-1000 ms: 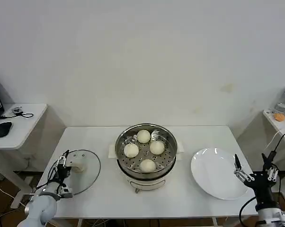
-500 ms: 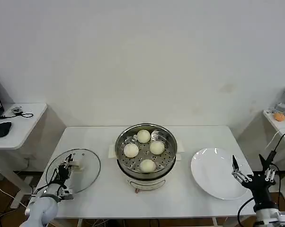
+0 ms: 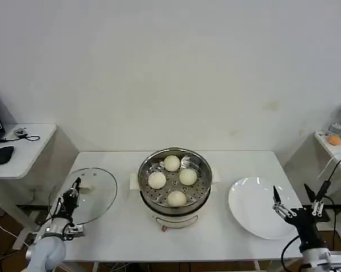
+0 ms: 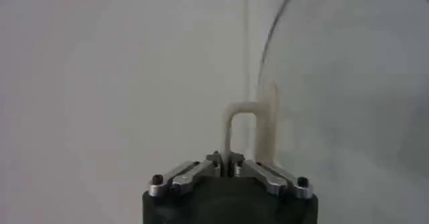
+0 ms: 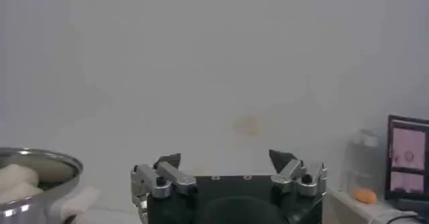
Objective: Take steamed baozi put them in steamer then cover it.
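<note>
The four buns (image 3: pixel 171 179) sat in the steamer (image 3: pixel 175 184), so covering was in hand. The left gripper (image 3: pixel 74 190), jaws clamped on the lid (image 3: pixel 85 194) handle, held it tilted above the table (image 3: pixel 125 232); next it likely needed carrying over the pot and levelling. The right gripper (image 3: pixel 295 204) waited open beside the plate (image 3: pixel 255 207).

baozi (image 3: pixel 172 180) in steamer (image 3: pixel 175 202), cover (image 3: pixel 83 196) left, plate (image 3: pixel 260 208) right

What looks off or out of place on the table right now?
Nothing stands out. Four baozi sit in the steamer. The left tool holds the cover by its handle, tilted. The plate is bare; the right tool is open.
</note>
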Tool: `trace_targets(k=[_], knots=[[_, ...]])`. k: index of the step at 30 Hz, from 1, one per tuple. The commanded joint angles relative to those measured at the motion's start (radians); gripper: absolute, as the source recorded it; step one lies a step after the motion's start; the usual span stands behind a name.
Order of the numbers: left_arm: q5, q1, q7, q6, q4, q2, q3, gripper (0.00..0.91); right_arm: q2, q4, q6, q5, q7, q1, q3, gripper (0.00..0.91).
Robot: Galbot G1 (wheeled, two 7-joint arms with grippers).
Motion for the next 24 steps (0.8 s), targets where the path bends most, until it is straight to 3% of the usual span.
trace_targets(k=[1, 6, 13, 21, 24], knots=[[-0.01, 0.047, 0.118, 0.201, -0.335, 0.03, -0.051, 0.0, -0.004, -0.021, -0.001, -0.011, -0.01, 0.004, -0.001, 0.907], [-0.07, -0.005, 0.194, 0.314, -0.405, 0.058, -0.028, 0.0, -0.009, -0.036, -0.004, -0.03, -0.021, 0.007, -0.01, 0.907], [-0.099, -0.093, 0.247, 0.416, -0.424, 0.123, 0.168, 0.0, 0.029, -0.065, 0.005, -0.094, -0.023, 0.032, -0.036, 0.907], [0.035, -0.179, 0.391, 0.552, -0.482, 0.018, 0.299, 0.0, 0.07, -0.069, 0.001, -0.143, -0.019, 0.058, -0.1, 0.907], [0.092, -0.168, 0.436, 0.559, -0.489, -0.017, 0.31, 0.0, 0.099, -0.069, -0.005, -0.181, -0.017, 0.069, -0.143, 0.907]])
